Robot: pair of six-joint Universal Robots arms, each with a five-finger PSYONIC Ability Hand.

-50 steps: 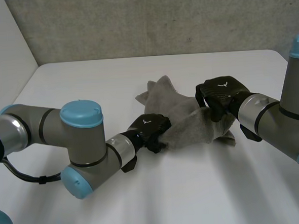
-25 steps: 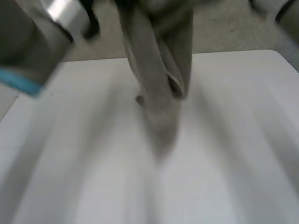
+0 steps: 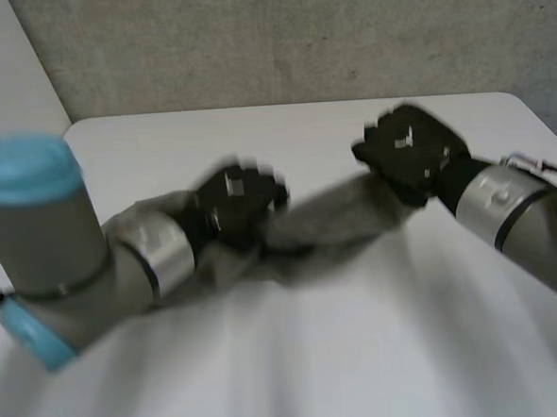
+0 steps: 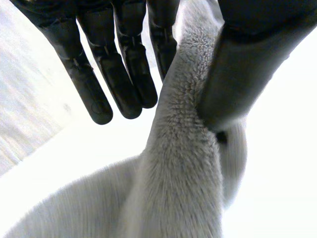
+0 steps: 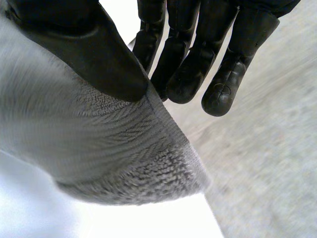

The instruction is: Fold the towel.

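The grey towel point(image 3: 331, 224) stretches in a band between my two hands, low over the white table point(image 3: 382, 353). My left hand point(image 3: 235, 200) holds its left end. In the left wrist view the towel point(image 4: 178, 173) runs up between the straight fingers point(image 4: 124, 74) and the thumb point(image 4: 237, 74), which presses on it. My right hand point(image 3: 409, 151) holds the other end, farther back. There the thumb point(image 5: 74, 44) pinches the towel's hemmed edge point(image 5: 109, 148) against the fingers point(image 5: 198, 59).
The table's far edge point(image 3: 291, 107) meets a rough grey wall point(image 3: 278, 38). Both grey arms reach in from the sides, the left one point(image 3: 63, 250) low over the table's left part.
Both hands rose from the table with the towel hanging between them, then swung back down. The towel now spans between them, and the left hand's fingers have straightened.
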